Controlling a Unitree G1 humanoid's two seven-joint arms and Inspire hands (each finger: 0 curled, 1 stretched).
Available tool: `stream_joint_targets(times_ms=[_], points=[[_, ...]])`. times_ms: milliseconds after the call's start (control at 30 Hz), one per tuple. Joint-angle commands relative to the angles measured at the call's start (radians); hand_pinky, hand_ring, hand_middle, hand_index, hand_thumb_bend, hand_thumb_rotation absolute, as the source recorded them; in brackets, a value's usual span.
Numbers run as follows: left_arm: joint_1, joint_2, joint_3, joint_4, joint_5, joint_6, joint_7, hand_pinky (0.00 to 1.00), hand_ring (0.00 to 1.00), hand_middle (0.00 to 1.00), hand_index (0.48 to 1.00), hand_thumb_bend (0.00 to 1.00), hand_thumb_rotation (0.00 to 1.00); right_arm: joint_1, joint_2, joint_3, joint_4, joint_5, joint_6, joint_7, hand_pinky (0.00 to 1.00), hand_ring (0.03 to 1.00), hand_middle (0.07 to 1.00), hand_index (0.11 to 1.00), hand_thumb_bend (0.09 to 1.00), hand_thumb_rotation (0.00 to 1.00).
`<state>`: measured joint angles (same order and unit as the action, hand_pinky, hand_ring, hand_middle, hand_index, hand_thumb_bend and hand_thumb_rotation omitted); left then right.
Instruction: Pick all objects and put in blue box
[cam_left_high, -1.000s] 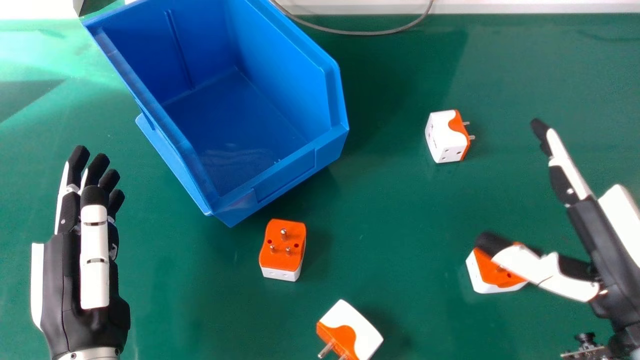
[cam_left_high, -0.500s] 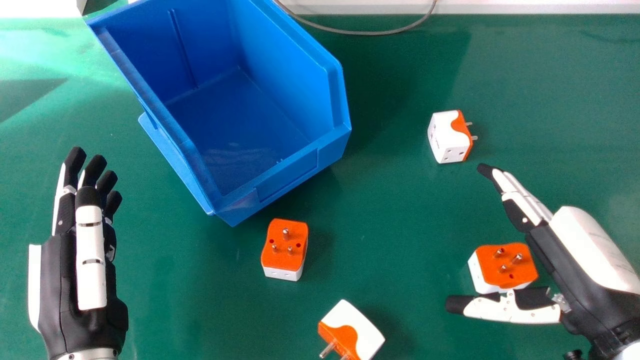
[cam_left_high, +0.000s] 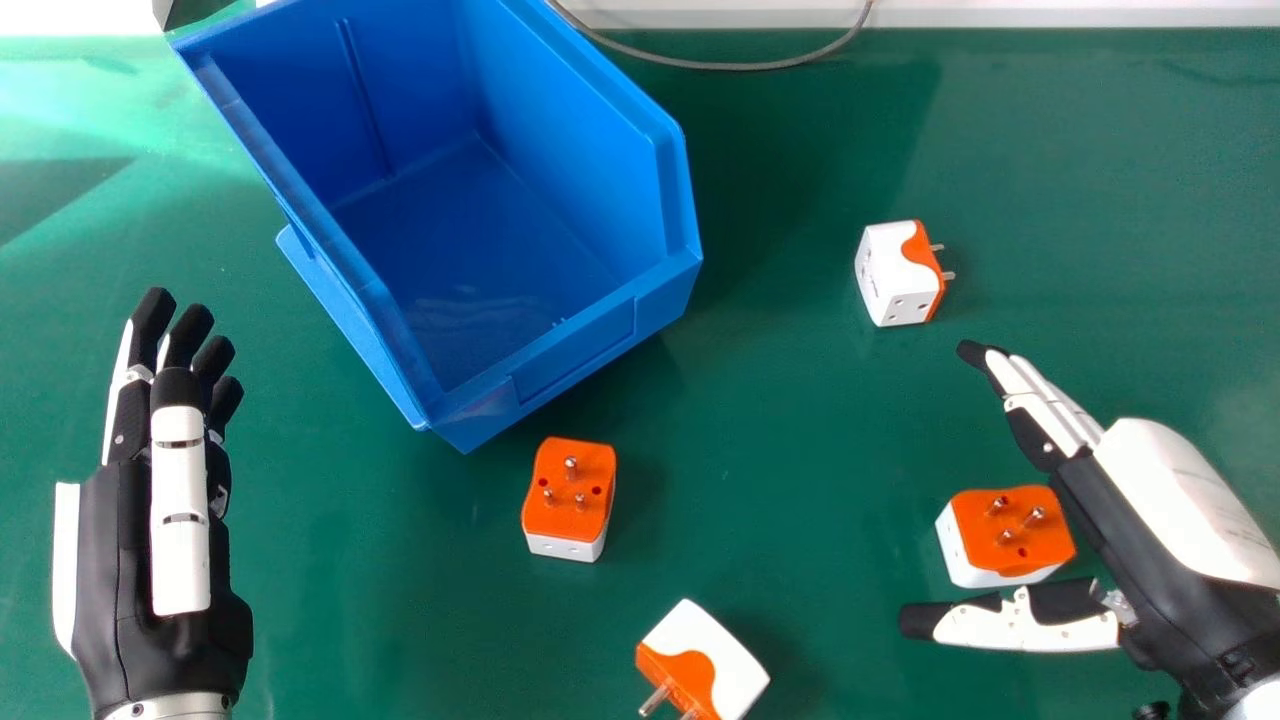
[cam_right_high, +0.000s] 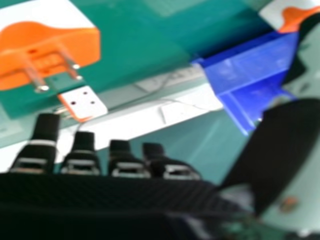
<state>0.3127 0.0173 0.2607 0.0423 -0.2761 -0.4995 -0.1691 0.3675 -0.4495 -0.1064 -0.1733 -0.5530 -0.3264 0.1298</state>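
Note:
My right hand (cam_left_high: 1120, 500) is open at the right of the head view, its fingers and thumb on either side of an orange-and-white adapter (cam_left_high: 1012, 530). The right hand view shows my right hand (cam_right_high: 80, 157) and that adapter (cam_right_high: 50, 47) near the fingers. Other adapters are one with pins up (cam_left_high: 568, 490) below the box, one on its side (cam_left_high: 705, 655) at the bottom edge, and one (cam_left_high: 898, 274) beyond my right fingertips. The blue box (cam_left_high: 570, 365) stands upper left, its visible floor bare. My left hand (cam_left_high: 165, 520) is open at the left.
A green table (cam_left_high: 800, 420) lies under everything. A grey cable (cam_left_high: 740, 66) curves along its far edge, behind the box. A pale strip (cam_left_high: 1050, 12) borders the table at the back.
My right hand has swung left and toward the near edge, its thumb passing from over the right adapter to its near side. My left hand has barely shifted.

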Motion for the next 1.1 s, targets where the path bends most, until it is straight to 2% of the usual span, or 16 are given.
stream_joint_targets(times_ms=[0,167,300,400,467,600,800,967,1067], points=[[0.009,0.01,0.007,-0.027,-0.005,-0.002,-0.003,0.95,0.94,0.94,0.943,0.42,0.83,-0.01,-0.019,-0.005,-0.021,-0.009,0.004,-0.02,0.84,0.954,0.98,0.97,0.735,0.39],[0.016,0.005,0.009,-0.045,-0.006,0.011,0.002,0.96,0.94,0.95,0.946,0.42,0.83,-0.023,-0.035,0.002,-0.026,-0.043,0.03,-0.016,0.84,0.949,0.975,0.966,0.732,0.39],[0.022,0.006,0.011,-0.05,-0.001,0.017,0.006,0.96,0.94,0.95,0.948,0.43,0.83,-0.045,-0.053,0.009,-0.012,-0.056,0.05,-0.008,0.84,0.942,0.969,0.961,0.73,0.38],[0.025,0.003,0.011,-0.058,-0.004,0.023,0.008,0.96,0.94,0.95,0.953,0.43,0.83,-0.058,-0.071,0.014,-0.007,-0.059,0.064,0.002,0.83,0.932,0.96,0.954,0.732,0.36],[0.027,0.002,0.012,-0.061,0.0,0.027,0.012,0.97,0.94,0.95,0.956,0.43,0.83,-0.068,-0.085,0.017,-0.003,-0.067,0.077,0.008,0.83,0.927,0.956,0.951,0.733,0.35],[0.031,0.006,0.01,-0.066,0.001,0.03,0.011,0.97,0.95,0.95,0.958,0.42,0.83,-0.095,-0.106,0.023,0.008,-0.064,0.105,0.028,0.83,0.918,0.948,0.944,0.739,0.33],[0.034,0.004,0.011,-0.074,0.001,0.034,0.018,0.98,0.95,0.96,0.97,0.43,0.84,-0.137,-0.124,0.038,0.049,-0.058,0.129,0.043,0.82,0.898,0.924,0.924,0.759,0.26],[0.037,0.013,0.017,-0.069,-0.007,0.028,0.008,0.98,0.96,0.97,0.984,0.44,0.85,-0.167,-0.146,0.049,0.09,-0.05,0.124,0.051,0.81,0.88,0.904,0.901,0.772,0.2],[0.04,0.013,0.017,-0.073,-0.008,0.027,0.007,0.99,0.96,0.97,0.992,0.44,0.86,-0.183,-0.161,0.056,0.107,-0.048,0.129,0.06,0.8,0.872,0.895,0.889,0.778,0.18]])
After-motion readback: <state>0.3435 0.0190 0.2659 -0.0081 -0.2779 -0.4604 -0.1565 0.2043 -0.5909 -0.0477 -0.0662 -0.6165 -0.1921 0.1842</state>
